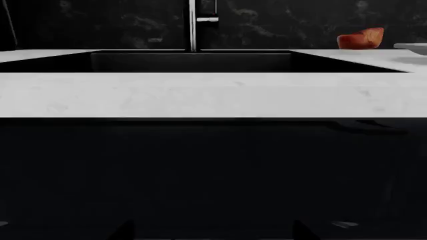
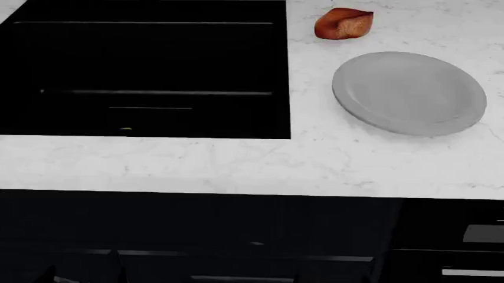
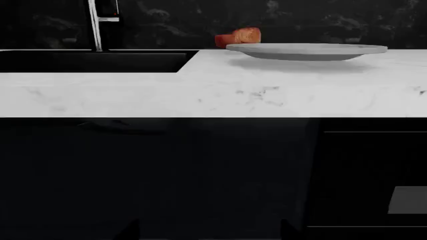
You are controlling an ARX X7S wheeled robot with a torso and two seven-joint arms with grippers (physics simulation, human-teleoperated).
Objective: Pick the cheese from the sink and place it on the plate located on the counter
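The black sink (image 2: pixel 157 59) is set into the white marble counter (image 2: pixel 236 165) on the left. The cheese is not clearly in view. Only a tiny pale yellowish speck (image 2: pixel 126 128) shows by the sink's near wall, and I cannot tell what it is. The round light-grey plate (image 2: pixel 409 91) lies empty on the counter right of the sink. My left gripper (image 1: pixel 213 235) hangs open in front of the dark cabinet, below the counter edge and facing the sink (image 1: pixel 193 62). My right gripper (image 3: pixel 208 235) is open too, equally low, with the plate (image 3: pixel 307 50) ahead to its right.
A glossy reddish-brown lump (image 2: pixel 343 23) sits on the counter behind the plate. A chrome faucet (image 1: pixel 193 25) stands at the back of the sink. Dark cabinet fronts (image 2: pixel 236 236) with drawer handles run below the counter edge. A black backsplash closes the far side.
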